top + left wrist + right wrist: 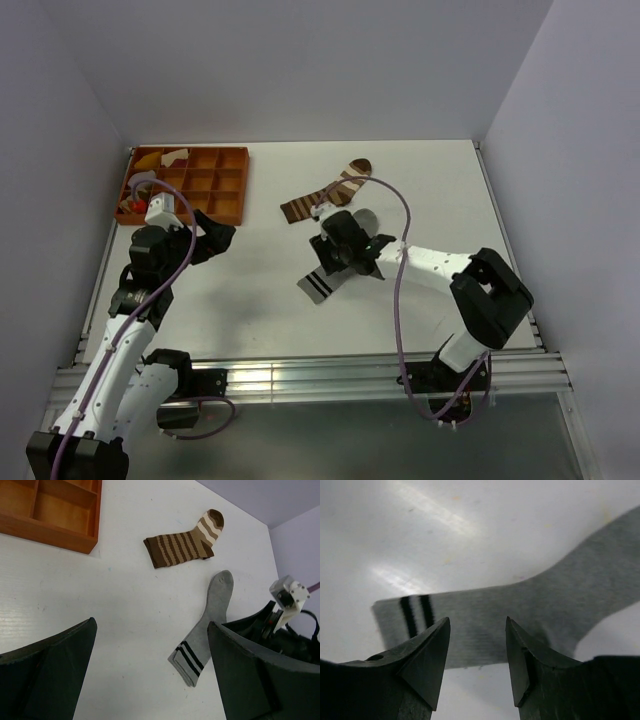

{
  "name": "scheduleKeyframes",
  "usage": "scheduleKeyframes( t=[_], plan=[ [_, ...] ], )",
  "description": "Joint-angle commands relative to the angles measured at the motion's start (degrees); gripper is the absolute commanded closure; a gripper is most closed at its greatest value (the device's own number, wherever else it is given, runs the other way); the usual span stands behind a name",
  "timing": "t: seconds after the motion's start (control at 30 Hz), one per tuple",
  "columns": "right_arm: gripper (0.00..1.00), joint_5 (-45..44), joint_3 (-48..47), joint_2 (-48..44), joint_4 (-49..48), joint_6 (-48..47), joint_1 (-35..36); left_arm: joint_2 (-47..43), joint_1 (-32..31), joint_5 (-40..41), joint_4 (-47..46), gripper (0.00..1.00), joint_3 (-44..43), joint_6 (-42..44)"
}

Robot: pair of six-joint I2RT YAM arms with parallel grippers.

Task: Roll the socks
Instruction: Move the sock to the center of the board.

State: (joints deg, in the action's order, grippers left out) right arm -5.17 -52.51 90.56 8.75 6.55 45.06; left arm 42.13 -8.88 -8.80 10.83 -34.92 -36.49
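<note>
Since the grey sock (pixel 210 615) lies flat and unrolled near table centre, cuff toward 7 o'clock, the right gripper (pixel 477 625) sits low over its leg by the cuff; jaws apart, nothing pinched; probably lining up a roll from the cuff end; brown sock (pixel 182 545) lies flat, apart at 12 o'clock; left gripper (pixel 151 625) hangs at 9 o'clock, jaws fully wide, empty, out of the way; orange tray (pixel 238 195) at 10 o'clock; table (pixel 250 290) between the arms leaves rolling room.
</note>
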Motion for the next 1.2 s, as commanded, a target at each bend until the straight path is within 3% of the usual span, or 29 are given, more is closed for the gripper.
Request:
scheduleKeyframes(
  t=[0.0,0.73,0.97,1.17],
  plan=[
    [0.44,-1.42,-3.03,1.71,2.32,1.10,-4.97,0.06,-0.25,-0.96,-2.31,0.01,-0.59,0.19],
    [0.44,1.13,-18.32,19.65,9.88,2.07,-12.27,-0.12,-0.17,-0.34,-1.87,0.00,-1.30,1.16],
    [0.44,1.49,-17.64,12.02,9.18,1.02,-11.49,-0.47,-0.26,-0.52,-2.39,0.01,-0.94,0.63],
    [0.43,-0.89,-8.60,0.85,1.82,-1.88,-2.36,-0.82,-0.26,0.36,-1.78,0.01,-0.86,0.28]
  ],
)
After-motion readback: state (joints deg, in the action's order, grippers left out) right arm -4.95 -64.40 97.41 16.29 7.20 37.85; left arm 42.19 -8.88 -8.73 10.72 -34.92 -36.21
